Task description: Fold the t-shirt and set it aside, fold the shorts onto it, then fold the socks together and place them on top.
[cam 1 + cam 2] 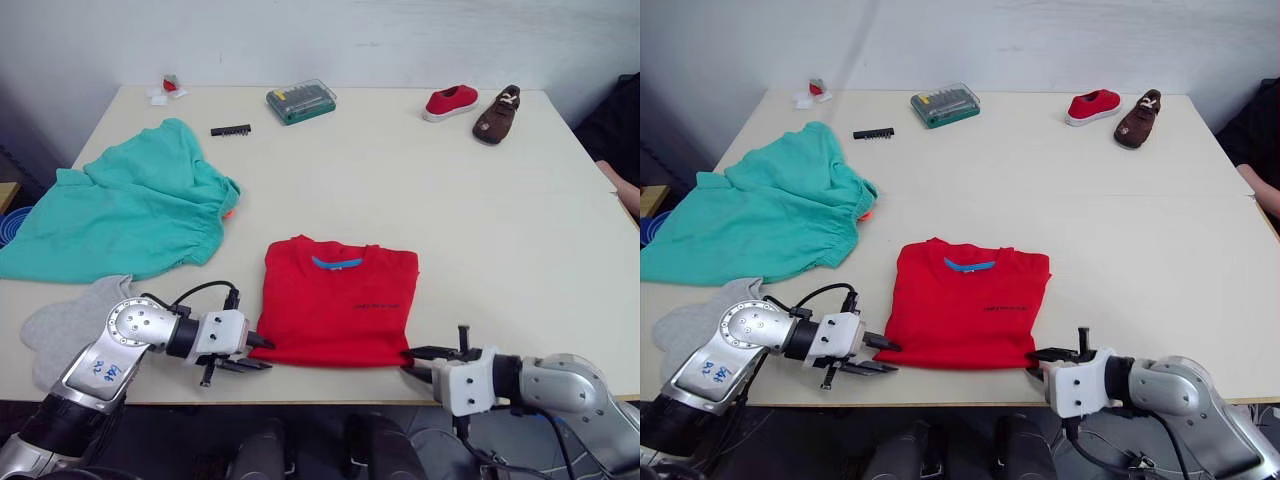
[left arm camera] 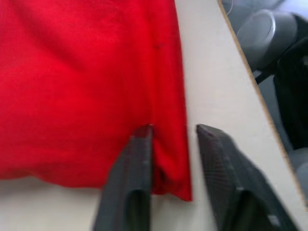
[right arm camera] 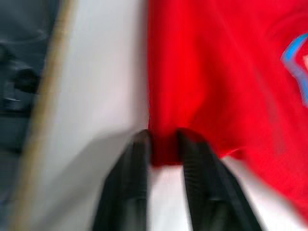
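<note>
At the t-shirt (image 1: pixel 338 305) hem corners, left end effector (image 2: pixel 173 132) slightly parted, right end effector (image 3: pixel 163 139) slightly parted too

shorts (image 1: pixel 125 215) left of t-shirt (image 1: pixel 338 300), socks (image 1: pixel 68 325) nearer

- Head stereo pair: high up, facing forward and down over the whole worktop (image 1: pixel 500 220), far wall at top. Both eyes share nearly the same scene, slightly offset sideways.
- Left wrist cam: very close, looking along the left tool (image 2: pixel 173 139) at the near left corner of the t-shirt (image 2: pixel 86 72).
- Right wrist cam: equally close, looking along the right tool (image 3: pixel 163 144) at the shirt's near right corner.
- All four views share the shirt's front hem and worktop edge.
</note>
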### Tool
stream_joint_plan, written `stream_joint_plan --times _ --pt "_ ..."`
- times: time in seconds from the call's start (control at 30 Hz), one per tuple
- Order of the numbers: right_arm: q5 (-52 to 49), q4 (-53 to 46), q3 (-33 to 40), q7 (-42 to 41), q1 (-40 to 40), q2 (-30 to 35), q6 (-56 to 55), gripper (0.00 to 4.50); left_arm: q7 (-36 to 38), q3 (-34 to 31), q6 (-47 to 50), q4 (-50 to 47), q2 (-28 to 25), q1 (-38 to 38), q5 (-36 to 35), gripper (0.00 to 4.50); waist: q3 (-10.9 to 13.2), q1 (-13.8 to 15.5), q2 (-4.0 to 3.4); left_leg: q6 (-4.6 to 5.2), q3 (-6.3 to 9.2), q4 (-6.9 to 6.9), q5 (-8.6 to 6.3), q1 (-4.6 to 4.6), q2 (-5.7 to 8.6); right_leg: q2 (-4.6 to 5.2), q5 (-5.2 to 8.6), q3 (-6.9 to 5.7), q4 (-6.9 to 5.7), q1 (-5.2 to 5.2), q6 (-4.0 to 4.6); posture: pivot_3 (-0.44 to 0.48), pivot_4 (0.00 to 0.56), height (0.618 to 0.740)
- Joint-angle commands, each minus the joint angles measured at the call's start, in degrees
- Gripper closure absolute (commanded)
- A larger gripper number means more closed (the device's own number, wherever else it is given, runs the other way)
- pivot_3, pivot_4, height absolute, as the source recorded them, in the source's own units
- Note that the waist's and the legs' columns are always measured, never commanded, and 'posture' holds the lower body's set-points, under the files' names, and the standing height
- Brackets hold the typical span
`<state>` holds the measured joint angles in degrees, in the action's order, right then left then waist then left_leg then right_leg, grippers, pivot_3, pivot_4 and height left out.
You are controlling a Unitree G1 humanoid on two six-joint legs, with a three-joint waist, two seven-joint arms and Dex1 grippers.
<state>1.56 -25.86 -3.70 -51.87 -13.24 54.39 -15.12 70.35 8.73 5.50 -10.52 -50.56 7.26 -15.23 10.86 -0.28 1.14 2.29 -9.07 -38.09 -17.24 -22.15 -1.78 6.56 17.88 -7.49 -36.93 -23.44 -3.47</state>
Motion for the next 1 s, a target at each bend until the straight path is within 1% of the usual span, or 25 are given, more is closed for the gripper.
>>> stream_joint_plan --times 0.03,0.07,0.1,0.17,0.23,0.3,0.33,0.4,0.47,0.53,0.6,0.67,0.7,0.77,0.83,0.93,1.0 --pt "-8.3 -5.0 6.5 -3.4 -3.7 2.6 1.6 2.06 2.7 -5.8 10.0 -1.4 -3.4 -2.6 -8.2 1.73 0.0 -0.1 0.01 -0.01 0.00 0.03 0.00 0.05 -0.01 0.00 0.00 0.00 0.00 0.03 0.00 0.000 0.150 0.740" --pt "-12.9 -6.6 9.0 -3.5 -4.6 2.5 5.7 1.76 3.4 -7.7 14.2 -1.1 -4.2 -1.8 -11.9 1.42 0.0 0.1 0.02 -0.01 0.01 0.03 0.00 0.04 -0.02 -0.01 0.01 -0.01 -0.02 0.01 0.02 0.000 0.150 0.740" --pt "-17.4 -7.9 11.1 -3.0 -4.9 2.1 9.8 1.72 3.7 -9.6 18.2 -0.7 -4.8 -0.5 -15.1 1.13 0.0 0.1 0.04 -0.03 0.06 0.03 0.02 0.04 -0.03 -0.01 0.01 -0.04 -0.05 0.02 0.03 0.000 0.150 0.740" --pt "-25.4 -10.2 14.2 -0.9 -3.5 1.1 18.4 1.72 3.0 -12.5 25.1 0.2 -4.8 3.2 -20.5 1.13 0.0 0.3 0.04 -0.01 0.15 0.02 0.06 0.02 -0.02 -0.01 0.00 -0.06 -0.05 0.04 0.04 0.000 0.150 0.740" --pt "-33.8 -12.0 15.0 3.3 0.0 -0.2 27.8 1.72 0.8 -14.0 31.3 0.7 -3.1 8.3 -24.8 1.13 0.0 0.5 0.06 0.06 0.30 0.00 0.07 0.01 0.00 0.00 -0.03 -0.07 -0.02 0.11 0.06 0.000 0.150 0.740" --pt "-39.6 -13.4 13.5 7.0 4.7 -1.5 35.6 2.11 -1.0 -14.0 35.5 1.0 -0.8 12.7 -27.5 1.10 0.0 0.5 0.05 0.03 0.41 -0.01 0.08 0.00 0.04 0.02 -0.04 -0.08 0.02 0.15 0.06 0.000 0.150 0.740" --pt "-41.4 -13.6 12.6 8.7 6.7 -2.2 38.5 2.35 -2.0 -13.6 36.2 1.4 0.6 14.1 -27.5 1.29 0.0 0.5 0.06 -0.01 0.43 0.00 0.08 -0.02 0.05 0.03 -0.04 -0.08 0.05 0.16 0.05 0.000 0.150 0.740" --pt "-41.6 -13.1 9.8 10.7 10.5 -4.2 42.0 2.97 -3.0 -10.6 33.7 2.2 3.7 16.4 -24.1 1.70 0.0 0.4 0.06 -0.05 0.43 0.03 0.06 -0.06 0.06 0.02 -0.03 -0.11 0.08 0.14 0.05 0.000 0.150 0.740" --pt "-40.6 -12.1 7.5 12.0 13.4 -5.7 44.5 3.71 -3.2 -7.8 32.8 2.6 5.5 18.0 -21.6 2.37 0.0 0.3 0.06 -0.07 0.42 0.04 0.06 -0.14 0.08 0.01 0.00 -0.15 0.07 0.07 0.06 0.000 0.150 0.740" --pt "-36.0 -8.6 2.8 12.3 17.9 -7.9 44.4 4.42 -2.8 -1.8 28.7 3.2 8.0 19.9 -16.2 3.01 0.0 0.2 0.06 -0.09 0.36 0.04 0.08 -0.24 0.08 -0.05 0.00 -0.18 0.09 0.00 0.05 0.000 0.150 0.740" --pt "-33.1 -4.9 -0.5 12.3 22.2 -10.4 44.4 4.50 -3.4 2.7 25.4 3.9 11.0 21.1 -11.8 3.69 0.0 0.2 0.06 -0.04 0.25 -0.04 0.11 -0.27 0.11 -0.08 0.00 -0.16 0.11 -0.02 0.04 0.000 0.150 0.740" --pt "-33.0 -2.8 -1.8 12.2 25.0 -12.3 45.9 4.50 -4.2 4.2 24.9 4.8 13.1 21.4 -10.4 4.33 0.0 0.2 0.07 -0.01 0.20 -0.08 0.13 -0.25 0.12 -0.08 -0.01 -0.11 0.09 0.00 0.02 0.000 0.150 0.740" --pt "-32.5 -2.2 -2.6 11.5 25.9 -12.8 46.1 4.50 -4.2 4.7 24.7 5.3 13.8 21.5 -9.7 4.45 0.0 0.2 0.07 0.01 0.20 -0.09 0.14 -0.26 0.11 -0.07 -0.02 -0.10 0.08 -0.02 0.01 0.000 0.150 0.740" --pt "-27.1 1.0 -9.5 7.4 28.5 -11.7 45.8 4.50 -3.6 8.9 24.0 8.4 13.9 21.6 -5.4 4.45 0.0 0.1 0.07 0.00 0.20 -0.07 0.14 -0.26 0.07 -0.07 -0.02 -0.11 0.06 -0.04 0.01 0.000 0.150 0.740" --pt "-23.3 2.8 -13.6 4.9 29.6 -10.7 45.1 4.50 -3.1 11.3 22.1 10.8 13.6 21.9 -2.0 4.45 0.0 0.1 0.06 -0.01 0.20 -0.07 0.14 -0.23 0.07 -0.09 -0.01 -0.11 0.05 -0.05 0.02 0.000 0.150 0.740" --pt "-18.7 5.7 -14.9 4.8 29.6 -10.9 42.7 4.50 -2.5 11.2 20.3 12.9 13.9 22.1 -0.7 4.45 0.0 0.2 0.06 -0.01 0.20 -0.07 0.14 -0.30 0.06 -0.09 -0.01 -0.13 0.04 -0.12 0.03 0.000 0.150 0.740" --pt "-16.9 8.3 -13.6 6.3 29.3 -11.6 42.1 4.50 -2.8 10.8 19.4 14.4 14.2 22.3 0.1 4.45 0.0 0.2 0.08 0.01 0.20 -0.09 0.14 -0.28 0.09 -0.04 -0.01 -0.11 0.04 -0.08 0.02 0.000 0.150 0.740"
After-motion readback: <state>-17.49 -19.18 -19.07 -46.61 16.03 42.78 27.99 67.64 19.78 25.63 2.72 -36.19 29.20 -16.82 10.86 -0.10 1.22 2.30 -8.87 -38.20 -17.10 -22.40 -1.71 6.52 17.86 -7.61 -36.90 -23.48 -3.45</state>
